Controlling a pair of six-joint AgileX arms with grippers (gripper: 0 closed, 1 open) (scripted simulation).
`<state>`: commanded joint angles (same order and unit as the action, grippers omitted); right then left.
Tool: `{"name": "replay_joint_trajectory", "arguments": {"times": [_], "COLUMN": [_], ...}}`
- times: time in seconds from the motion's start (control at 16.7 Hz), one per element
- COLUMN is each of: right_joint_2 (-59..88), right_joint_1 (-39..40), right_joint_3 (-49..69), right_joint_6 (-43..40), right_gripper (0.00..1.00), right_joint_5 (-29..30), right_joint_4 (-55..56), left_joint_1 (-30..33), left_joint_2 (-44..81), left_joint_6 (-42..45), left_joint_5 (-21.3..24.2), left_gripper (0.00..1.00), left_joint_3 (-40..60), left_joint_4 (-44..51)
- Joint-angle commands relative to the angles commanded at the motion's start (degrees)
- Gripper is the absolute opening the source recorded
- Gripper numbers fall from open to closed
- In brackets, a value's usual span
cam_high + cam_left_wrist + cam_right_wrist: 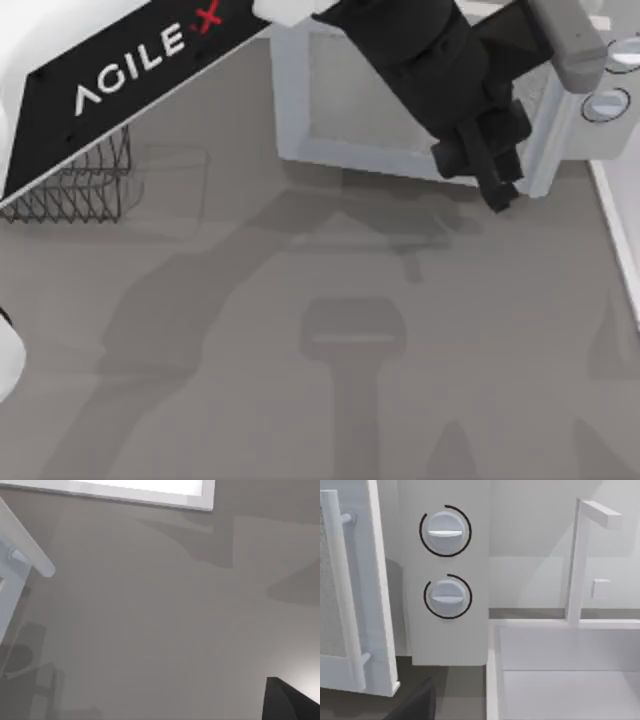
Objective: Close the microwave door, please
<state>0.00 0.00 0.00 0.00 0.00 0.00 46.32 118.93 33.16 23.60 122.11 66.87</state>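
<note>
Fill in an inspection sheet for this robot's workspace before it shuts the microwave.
Surface: plain grey table crossed by arm shadows.
Job's things: white microwave with two knobs; its door is slightly ajar, with the handle beside the knob panel.
Clutter: dark wire rack at the table's left.
Grippers: left gripper at the door's handle edge; right arm idle, its camera facing the knobs.
Cables: nothing seen.
Surroundings: white sink and tap right of the microwave.

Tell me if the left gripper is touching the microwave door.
Cannot tell. In the top view the left gripper overlaps the microwave door, hiding any gap.
</note>
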Motion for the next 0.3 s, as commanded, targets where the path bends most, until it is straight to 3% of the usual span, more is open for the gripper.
{"name": "replay_joint_trajectory", "arguments": {"times": [0.3], "right_joint_2": [0.0], "right_joint_1": [0.0], "right_joint_3": [0.0], "right_joint_6": [0.0], "right_gripper": [1.00], "right_joint_5": [0.0], "right_joint_4": [0.0], "left_joint_1": [-2.3], "left_joint_2": [1.9], "left_joint_6": [0.0], "left_joint_5": [-5.7], "left_gripper": [0.00], "left_joint_3": [1.2], "left_joint_4": [0.6]}}
